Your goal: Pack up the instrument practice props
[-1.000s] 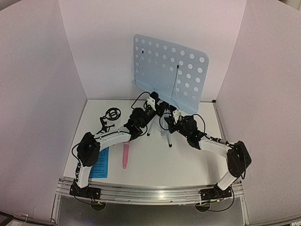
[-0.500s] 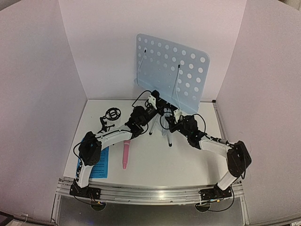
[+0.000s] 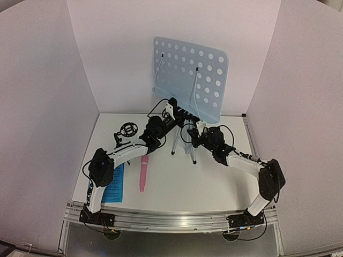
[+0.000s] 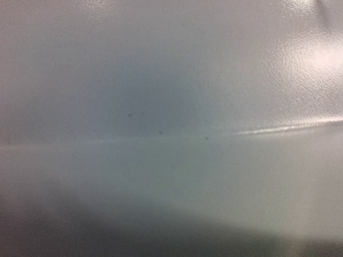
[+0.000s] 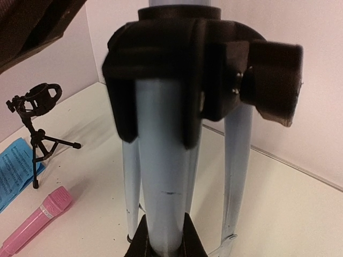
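right gripper point(image 5: 163, 240) is pinched shut on the music stand point(image 3: 185, 80) tripod — I'd hold firm while the left gripper point(image 3: 176, 111) — can't tell its jaws — folds the panel slowly

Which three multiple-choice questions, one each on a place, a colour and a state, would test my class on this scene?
1. Where is the pink microphone? A. flat on the table B. in the mic stand's ring C. propped against the back wall
2. What colour is the music stand's perforated panel? A. red B. pale blue C. black
3. What is the right claw doing? A. hanging open above the microphone B. holding blue sheets C. shut on the silver pole
Answers: A, it lies alone on the white surface; B, the holed panel shows pale blue from above; C, its fingers flank the pole in the wrist view.
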Robot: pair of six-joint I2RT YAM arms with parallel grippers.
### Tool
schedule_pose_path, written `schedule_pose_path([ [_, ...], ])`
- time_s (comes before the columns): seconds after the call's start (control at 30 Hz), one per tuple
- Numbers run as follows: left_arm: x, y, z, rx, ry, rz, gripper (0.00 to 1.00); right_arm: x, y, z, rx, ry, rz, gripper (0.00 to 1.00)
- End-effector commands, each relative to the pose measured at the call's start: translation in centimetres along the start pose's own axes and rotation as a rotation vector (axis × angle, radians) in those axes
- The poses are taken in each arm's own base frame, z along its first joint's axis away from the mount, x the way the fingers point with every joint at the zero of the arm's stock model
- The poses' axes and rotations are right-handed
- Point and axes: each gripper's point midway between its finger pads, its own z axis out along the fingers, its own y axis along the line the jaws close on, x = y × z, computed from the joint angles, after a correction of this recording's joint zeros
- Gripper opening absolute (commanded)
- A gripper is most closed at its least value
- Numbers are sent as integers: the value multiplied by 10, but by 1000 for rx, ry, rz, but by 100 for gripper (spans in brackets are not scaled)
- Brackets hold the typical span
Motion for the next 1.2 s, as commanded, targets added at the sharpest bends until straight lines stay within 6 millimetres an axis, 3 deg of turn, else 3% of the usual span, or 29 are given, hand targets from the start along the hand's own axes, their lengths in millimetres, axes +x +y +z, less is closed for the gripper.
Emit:
schedule_pose_path([
  [0.0,-45,-70,1,236,-24,-108,0,-163,-1,-38,34,-480,-105,0],
  [0.2,-52,-82,6,287,-43,-119,0,-174,-8,-34,73,-525,-108,0],
  [0.53,-54,-81,8,280,-42,-145,0,-225,-23,-46,123,-654,-102,0],
  [0.8,-25,-74,4,259,61,-125,0,-255,-23,-67,98,-747,-93,0],
  [0.97,1,-64,-2,253,144,-71,0,-259,-24,-77,62,-763,-12,0],
  [1.17,0,-67,2,270,144,-110,0,-269,-30,-81,75,-782,19,0],
])
